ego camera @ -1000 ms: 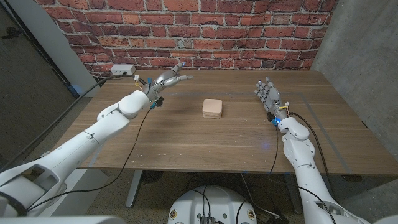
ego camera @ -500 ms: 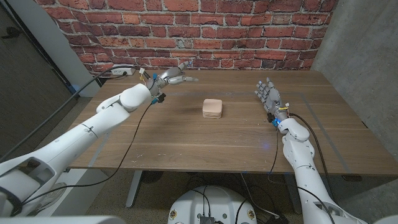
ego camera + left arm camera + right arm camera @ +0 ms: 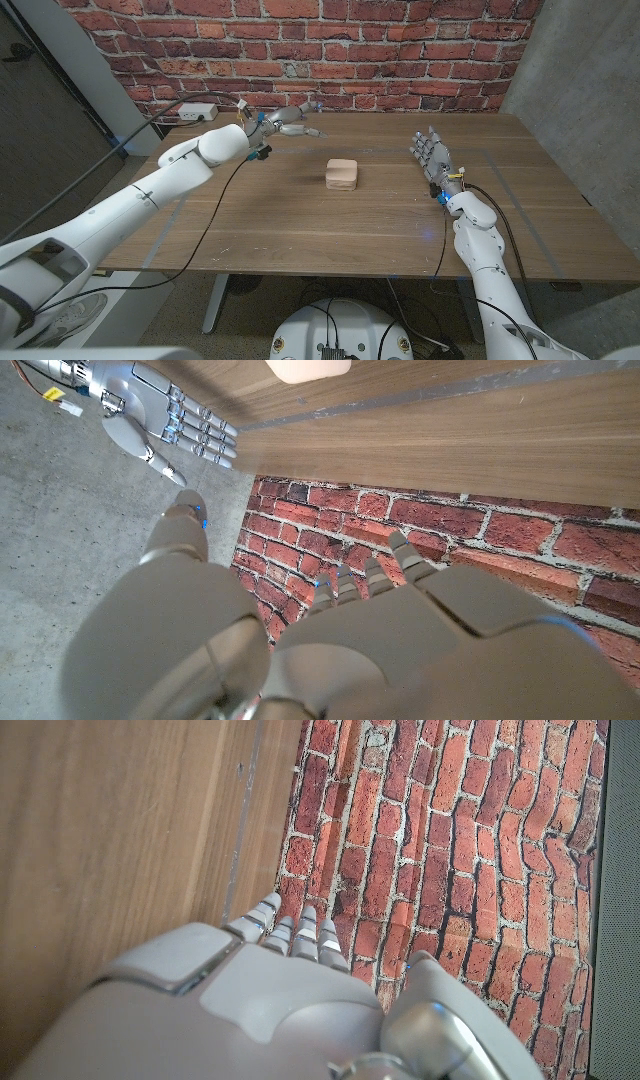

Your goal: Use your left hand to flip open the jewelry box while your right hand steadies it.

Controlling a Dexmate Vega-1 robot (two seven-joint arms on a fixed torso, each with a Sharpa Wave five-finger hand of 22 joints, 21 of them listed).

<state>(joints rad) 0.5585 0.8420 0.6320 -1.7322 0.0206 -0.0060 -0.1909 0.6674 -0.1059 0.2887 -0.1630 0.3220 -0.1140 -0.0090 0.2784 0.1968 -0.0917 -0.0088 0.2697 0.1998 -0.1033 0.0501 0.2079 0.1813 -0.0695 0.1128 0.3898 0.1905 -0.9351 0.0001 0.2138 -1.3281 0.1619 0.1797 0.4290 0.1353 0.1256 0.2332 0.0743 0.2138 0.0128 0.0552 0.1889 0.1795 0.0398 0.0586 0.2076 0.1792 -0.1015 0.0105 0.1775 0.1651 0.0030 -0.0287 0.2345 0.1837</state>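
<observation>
Between the two hands, well apart from each, the closed jewelry box [image 3: 342, 175] is seen; left hand [image 3: 285, 122] and right hand [image 3: 432, 157] are held spread, gripping nothing.

My left hand [image 3: 330, 650] shows from behind, fingers [image 3: 405, 555] apart and holding nothing, reaching toward the brick wall [image 3: 480, 550]. The wooden table [image 3: 450, 430] shows above the wall, since the view is turned over. A pale corner of the box [image 3: 308, 368] sits on the table, cut off by the frame edge. My right hand [image 3: 160, 420] shows too, with fingers straight and spread, clear of the box, against a grey concrete surface [image 3: 60, 540].
</observation>
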